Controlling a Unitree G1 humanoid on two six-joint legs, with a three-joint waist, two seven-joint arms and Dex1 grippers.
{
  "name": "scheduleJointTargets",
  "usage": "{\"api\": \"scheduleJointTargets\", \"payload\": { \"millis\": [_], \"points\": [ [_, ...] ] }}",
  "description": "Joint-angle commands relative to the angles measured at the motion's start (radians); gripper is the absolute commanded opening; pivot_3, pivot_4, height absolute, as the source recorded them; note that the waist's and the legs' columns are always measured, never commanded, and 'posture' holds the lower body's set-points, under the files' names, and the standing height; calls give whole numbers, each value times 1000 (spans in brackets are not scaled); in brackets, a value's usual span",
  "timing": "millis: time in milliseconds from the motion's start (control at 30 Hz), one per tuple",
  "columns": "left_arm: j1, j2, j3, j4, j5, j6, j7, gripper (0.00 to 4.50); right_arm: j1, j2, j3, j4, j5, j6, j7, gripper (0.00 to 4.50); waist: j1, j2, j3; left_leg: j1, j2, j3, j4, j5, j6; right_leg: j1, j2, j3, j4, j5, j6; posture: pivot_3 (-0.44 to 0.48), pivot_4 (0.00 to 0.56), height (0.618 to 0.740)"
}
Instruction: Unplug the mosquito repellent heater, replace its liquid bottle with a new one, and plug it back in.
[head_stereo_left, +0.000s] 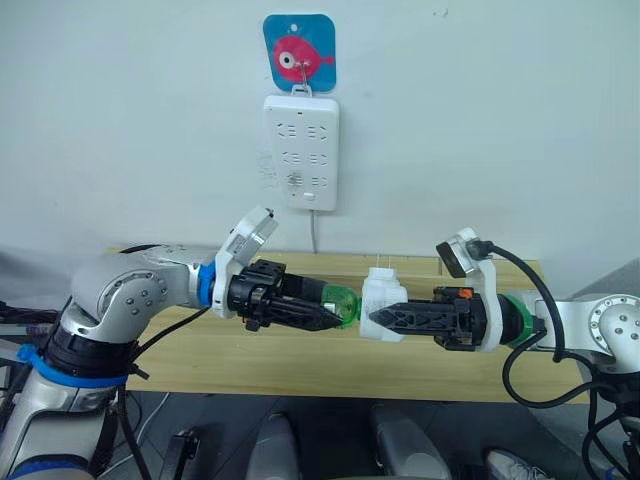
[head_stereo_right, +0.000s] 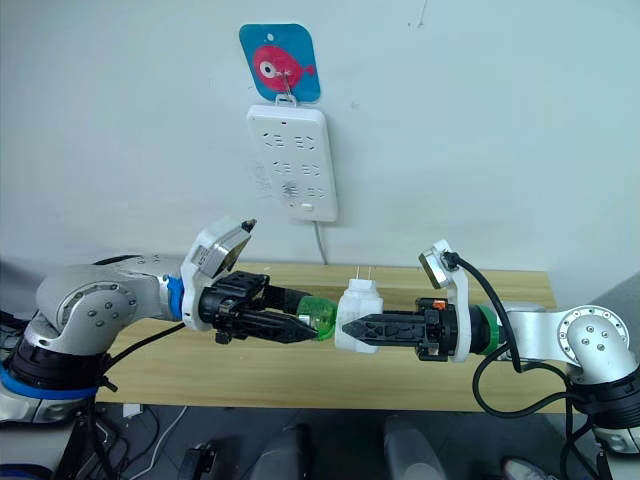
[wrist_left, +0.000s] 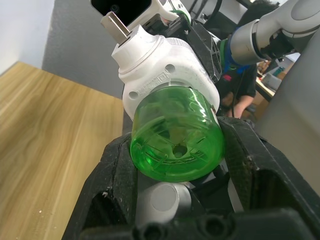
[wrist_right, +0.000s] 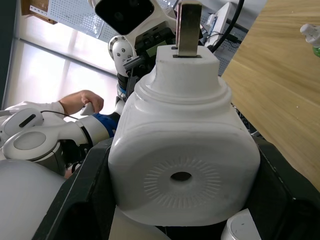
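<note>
The white mosquito repellent heater (head_stereo_left: 380, 300) hangs above the wooden table (head_stereo_left: 250, 360), its plug prongs pointing up. My right gripper (head_stereo_left: 376, 318) is shut on it from the right. Its green liquid bottle (head_stereo_left: 341, 304) sticks out of the heater's left side, with the neck inside the heater. My left gripper (head_stereo_left: 333, 316) is shut on that bottle from the left. In the left wrist view the bottle's base (wrist_left: 176, 145) sits between my black fingers (wrist_left: 117, 175). A small clear-capped green bottle (wrist_right: 313, 36), apparently the new one, lies on the table.
A white power strip (head_stereo_left: 301, 152) hangs on the wall under a blue fish hook plate (head_stereo_left: 299, 50), its cord dropping behind the table. A person's hand (wrist_right: 84, 100) shows behind the arms. Black cables loop off my right wrist (head_stereo_left: 530, 350).
</note>
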Motion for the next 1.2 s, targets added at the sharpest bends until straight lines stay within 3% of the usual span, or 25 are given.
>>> {"api": "scheduleJointTargets", "payload": {
  "millis": [33, 167, 333, 400, 567, 700, 800, 967, 1033, 1100, 1167, 1200],
  "points": [
    [24, 7, 54, -9, 93, -107, 1, 3235, 12, -21, -22, -9, 18, 6, 14, 3013, 1, 0, 0, 0, 0, 0, 0, 0, 0, 0, 0, 0, 0, 0, 0, -147, 186, 740],
    [85, -19, 36, -33, 318, -418, -44, 4487, 11, -26, -25, -6, 18, 7, 18, 3013, 1, 0, 0, 0, 0, 1, 1, 0, 0, 0, 0, 1, 1, 0, 0, -147, 186, 740],
    [202, -97, 35, -20, 570, -1014, -195, 4500, 11, -30, -26, -1, 18, 8, 17, 3013, 3, 0, 0, 0, 0, 3, 1, 0, 0, -1, 0, 3, 1, 3, -5, -148, 187, 740],
    [226, -137, 40, -10, 601, -1148, -212, 4500, 9, -29, -26, 0, 18, 7, 16, 3013, 6, 0, 0, 0, 0, 3, 1, 0, 0, -1, 0, 3, 1, 3, -5, -147, 188, 740],
    [204, -205, 21, 35, 641, -1255, -180, 4500, 2, -23, -21, 4, 18, 6, 11, 3013, 6, 0, 0, -1, -1, 3, 3, 0, 0, -1, 0, 4, 1, 3, -5, -144, 187, 740],
    [189, -232, -8, 47, 656, -1271, -172, 4500, -1, -19, -18, 4, 18, 5, 9, 3013, 5, 0, 0, -2, -1, 3, 7, 0, 0, -1, 0, 4, 3, 2, -4, -144, 187, 740],
    [190, -230, -26, 59, 660, -1288, -183, 3944, -1, -18, -19, 4, 18, 4, 9, 3013, 3, 0, 0, -2, -1, 3, 8, 0, 0, -1, 0, 4, 3, 3, -4, -144, 187, 740],
    [173, -228, -26, 38, 632, -1264, -171, 2481, -1, -15, -19, 2, 18, -1, 3, 3013, 2, 0, 0, -3, -1, 3, 11, 0, 0, -1, 0, 4, 5, 2, -3, -148, 189, 740],
    [175, -198, -33, 21, 621, -1220, -191, 2264, -1, -15, -18, 1, 18, -2, 2, 3013, 2, 0, 0, -3, -1, 3, 12, 0, 0, -1, 0, 4, 5, 2, -2, -148, 189, 740],
    [146, -70, -48, -30, 439, -727, -114, 2264, 0, -16, -16, -1, 18, 1, 3, 3013, -1, -1, 0, -3, 0, 2, 12, 0, 0, -1, 0, 4, 5, 2, -2, -138, 188, 740],
    [108, 68, -78, -55, 295, -412, -169, 2264, -1, -16, -13, -2, 18, 4, 4, 3013, -2, -1, 0, -3, 0, 1, 12, 0, 0, -1, 1, 3, 6, 1, 0, -136, 188, 740],
    [93, 112, -88, -63, 257, -344, -200, 2264, -1, -16, -12, -2, 18, 5, 4, 3013, -3, -1, 0, -4, 1, 0, 12, 0, 0, -1, 2, 2, 6, 1, 0, -136, 188, 740]
  ]
}}
